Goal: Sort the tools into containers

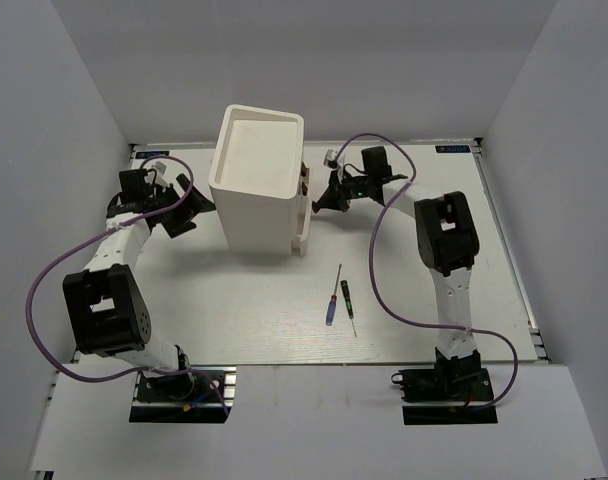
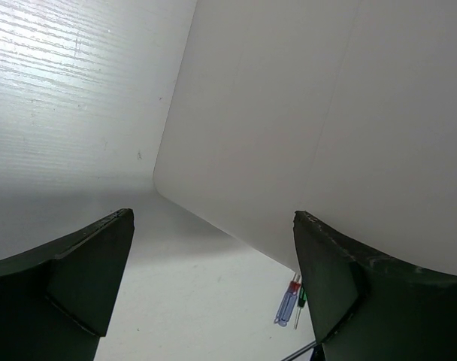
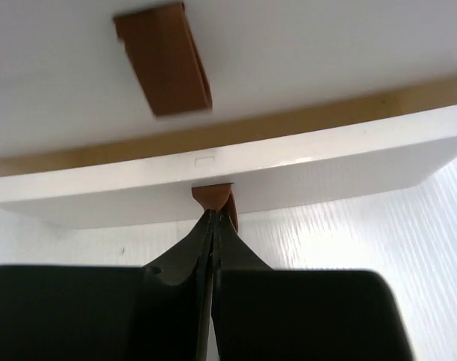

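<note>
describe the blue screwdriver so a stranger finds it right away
Find the tall white cabinet on the table. Off its right corner, toward the near edge, two thin screwdrivers lie side by side. The blue-handled screwdriver is the left one, handle nearest that edge; the black-handled screwdriver points the opposite way.

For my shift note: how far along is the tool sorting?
Not done yet: only a blue screwdriver and a black screwdriver lie on the table; no other tools show. In hand: the right gripper, jaws shut on a knob, with that drawer partly out. Remaining: both screwdrivers; left gripper open.
</note>
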